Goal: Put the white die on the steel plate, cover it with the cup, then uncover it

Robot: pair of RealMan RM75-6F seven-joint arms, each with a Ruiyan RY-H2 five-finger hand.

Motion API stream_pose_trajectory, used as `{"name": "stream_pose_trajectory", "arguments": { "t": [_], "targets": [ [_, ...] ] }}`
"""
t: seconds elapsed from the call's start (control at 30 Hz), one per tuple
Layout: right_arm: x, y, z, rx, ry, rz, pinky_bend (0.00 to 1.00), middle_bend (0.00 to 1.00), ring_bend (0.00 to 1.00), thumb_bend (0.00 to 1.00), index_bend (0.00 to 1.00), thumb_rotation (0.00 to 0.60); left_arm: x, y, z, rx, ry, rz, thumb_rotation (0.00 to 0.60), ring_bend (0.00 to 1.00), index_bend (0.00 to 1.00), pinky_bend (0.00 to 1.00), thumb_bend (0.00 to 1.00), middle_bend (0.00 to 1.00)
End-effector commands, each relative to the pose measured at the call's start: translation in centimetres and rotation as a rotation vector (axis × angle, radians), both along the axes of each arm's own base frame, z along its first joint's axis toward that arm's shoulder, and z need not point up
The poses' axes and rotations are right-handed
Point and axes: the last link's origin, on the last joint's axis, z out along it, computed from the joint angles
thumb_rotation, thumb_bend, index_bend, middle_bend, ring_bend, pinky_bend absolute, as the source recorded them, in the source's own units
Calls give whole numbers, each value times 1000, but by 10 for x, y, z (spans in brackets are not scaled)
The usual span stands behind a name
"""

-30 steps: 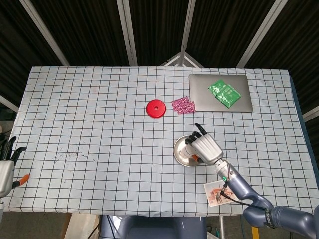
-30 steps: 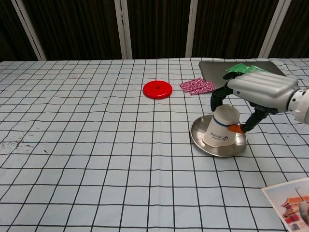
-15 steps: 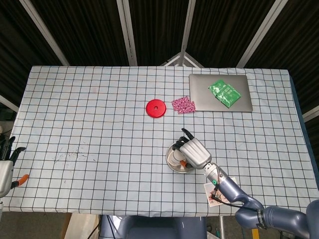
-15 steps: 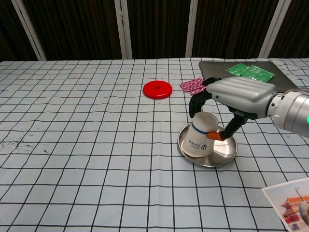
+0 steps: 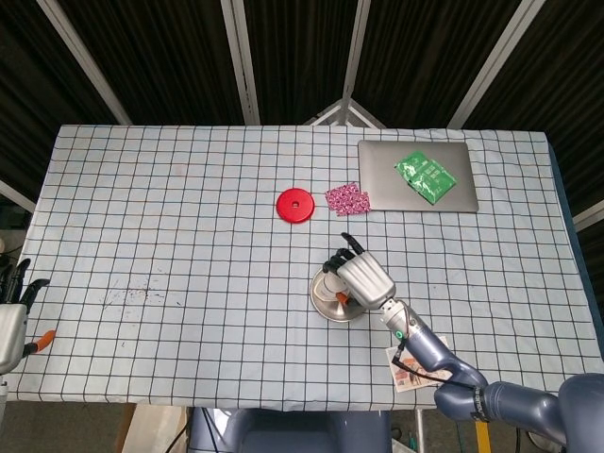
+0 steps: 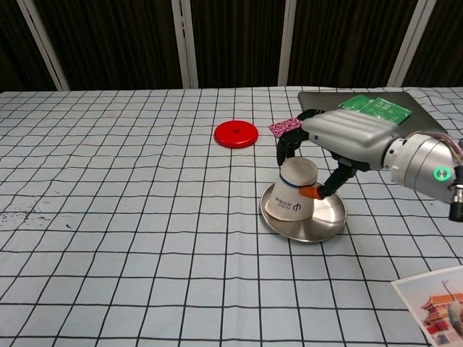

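Note:
A white paper cup (image 6: 291,196) stands upside down and tilted on the left part of the steel plate (image 6: 323,219). My right hand (image 6: 343,137) grips the cup's upturned base from above, fingers on its far side and the orange-tipped thumb on its near right. From the head view, the right hand (image 5: 364,279) covers only part of the cup (image 5: 330,285) and plate (image 5: 321,300). The white die shows in neither view. My left hand (image 5: 11,319) hangs off the table's left edge, fingers apart and holding nothing.
A red disc (image 6: 236,134) and a pink patterned packet (image 6: 286,128) lie behind the plate. A grey laptop (image 5: 396,189) with a green packet (image 5: 426,177) on it sits at the back right. A photo card (image 6: 435,295) lies at the near right.
My right hand has moved left with the tilted cup in its grip, and the steel plate has slid left beneath it. The left hand has not moved.

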Motion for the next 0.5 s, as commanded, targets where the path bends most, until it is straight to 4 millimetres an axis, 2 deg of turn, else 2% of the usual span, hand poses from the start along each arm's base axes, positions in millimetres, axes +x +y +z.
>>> {"name": "stream_pose_trajectory", "arguments": {
  "t": [0.03, 0.2, 0.5],
  "targets": [
    [-7, -3, 4, -25, 17, -3, 22, 467, 278, 364, 513, 600, 0, 0, 0, 3, 0, 3, 600, 0, 234, 128, 229, 0],
    [-20, 0, 14, -41, 39, -11, 21, 467, 278, 366, 521, 600, 0, 0, 0, 2, 0, 2, 600, 0, 235, 128, 228, 0],
    [-40, 36, 22, 10, 55, -2, 21, 467, 277, 387, 531, 600, 2, -1, -2, -6, 2, -5, 600, 0, 235, 128, 229, 0]
  ]
}}
